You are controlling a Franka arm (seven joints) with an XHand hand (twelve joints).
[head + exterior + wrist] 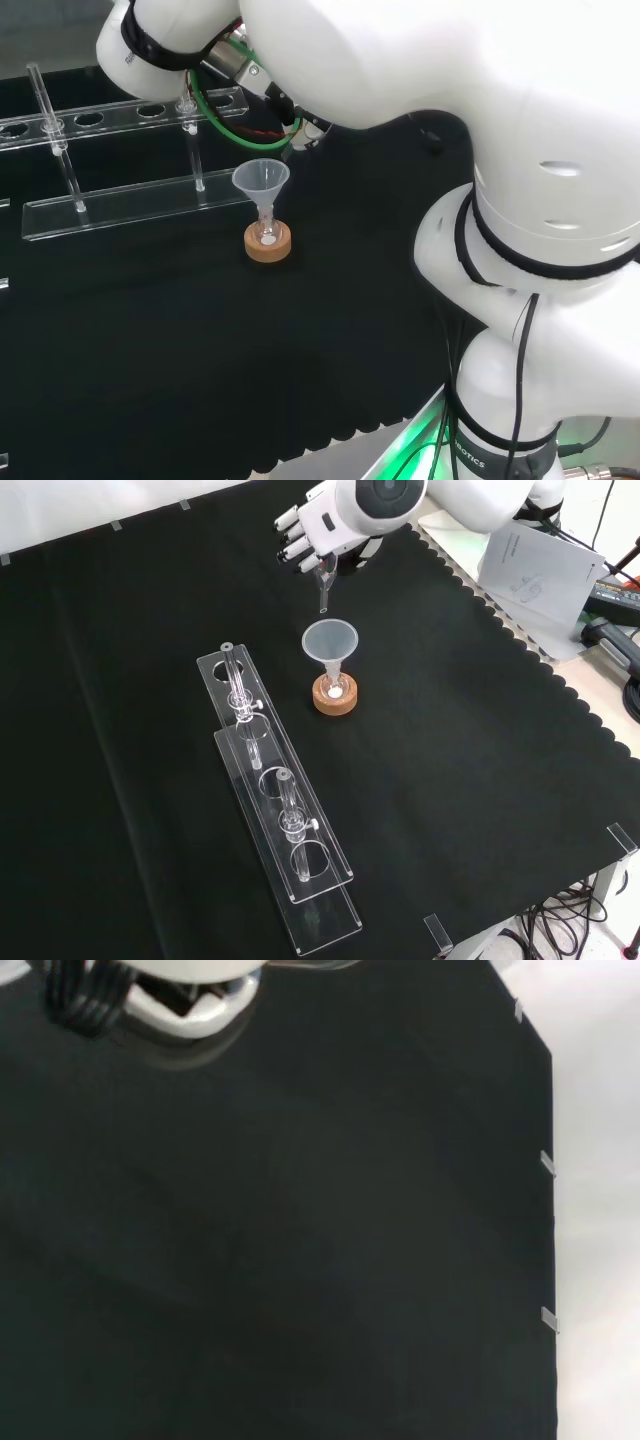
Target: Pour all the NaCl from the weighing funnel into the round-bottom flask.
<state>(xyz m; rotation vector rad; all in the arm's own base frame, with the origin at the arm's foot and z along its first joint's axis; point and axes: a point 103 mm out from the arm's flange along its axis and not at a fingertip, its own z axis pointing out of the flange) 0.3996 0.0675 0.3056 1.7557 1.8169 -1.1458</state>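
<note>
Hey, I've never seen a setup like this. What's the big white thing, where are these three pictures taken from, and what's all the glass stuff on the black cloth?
The white shape is a robot arm ending in a black and white hand. One camera looks over the arm from behind, one from the front, one sits at the wrist. On the black cloth a small flask sits in a cork ring with a clear funnel in its neck. Beside it stands a clear rack holding glass tubes. The hand pinches a slim glass piece, its tip just above the funnel.
</note>
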